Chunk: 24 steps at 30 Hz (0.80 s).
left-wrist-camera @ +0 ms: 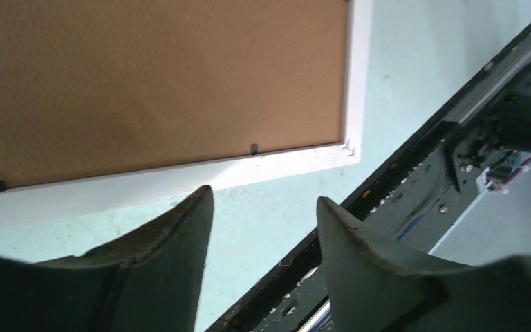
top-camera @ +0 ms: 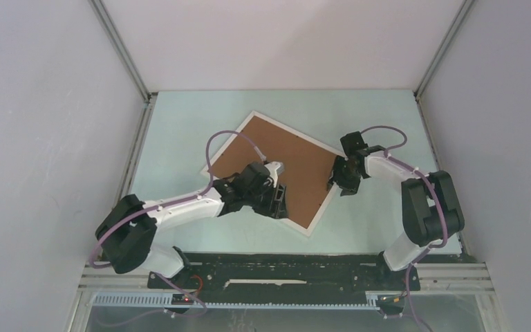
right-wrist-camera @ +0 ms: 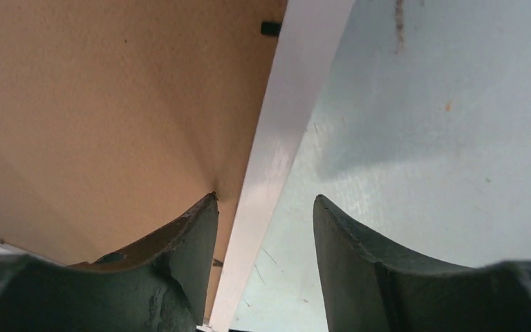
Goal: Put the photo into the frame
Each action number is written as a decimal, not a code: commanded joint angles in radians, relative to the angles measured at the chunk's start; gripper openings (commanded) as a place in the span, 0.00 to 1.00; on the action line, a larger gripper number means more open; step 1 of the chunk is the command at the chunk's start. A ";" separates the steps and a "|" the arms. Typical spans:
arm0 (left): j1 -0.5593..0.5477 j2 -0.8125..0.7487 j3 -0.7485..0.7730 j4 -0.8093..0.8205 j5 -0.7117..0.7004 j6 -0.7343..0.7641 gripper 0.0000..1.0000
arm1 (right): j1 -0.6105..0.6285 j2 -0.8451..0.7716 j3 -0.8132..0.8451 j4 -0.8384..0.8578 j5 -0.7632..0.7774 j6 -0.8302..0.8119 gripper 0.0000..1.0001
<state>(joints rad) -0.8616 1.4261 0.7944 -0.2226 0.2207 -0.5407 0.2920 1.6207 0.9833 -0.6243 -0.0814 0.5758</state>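
The frame (left-wrist-camera: 145,178) lies face down, backing board (left-wrist-camera: 145,76) seated, photo unseen, so little seems left; the left gripper (left-wrist-camera: 264,196) and right gripper (right-wrist-camera: 265,199) both gape empty.

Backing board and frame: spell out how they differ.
The backing board is brown and matte; the frame is white and smooth. The backing board is a full panel in the middle; the frame shows only as a thin border around it. Both are rectangular and lie flat on the table at the same skewed angle. Small black clips sit where they meet.
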 commanded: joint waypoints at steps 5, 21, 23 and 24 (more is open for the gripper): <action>-0.050 -0.099 0.088 -0.039 -0.048 0.153 0.77 | -0.036 0.107 -0.024 0.169 -0.122 0.074 0.42; -0.315 -0.201 -0.238 0.509 -0.440 0.530 0.98 | -0.072 -0.141 -0.100 0.145 -0.328 0.137 0.00; -0.346 -0.186 -0.244 0.516 -0.436 0.601 0.98 | -0.092 -0.157 -0.099 0.136 -0.364 0.140 0.00; -0.368 -0.177 -0.245 0.511 -0.435 0.639 0.99 | -0.094 -0.167 -0.097 0.128 -0.364 0.138 0.00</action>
<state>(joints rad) -1.1728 1.2537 0.5686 0.1158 -0.1806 -0.0929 0.2203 1.5467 0.8669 -0.4988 -0.3103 0.7025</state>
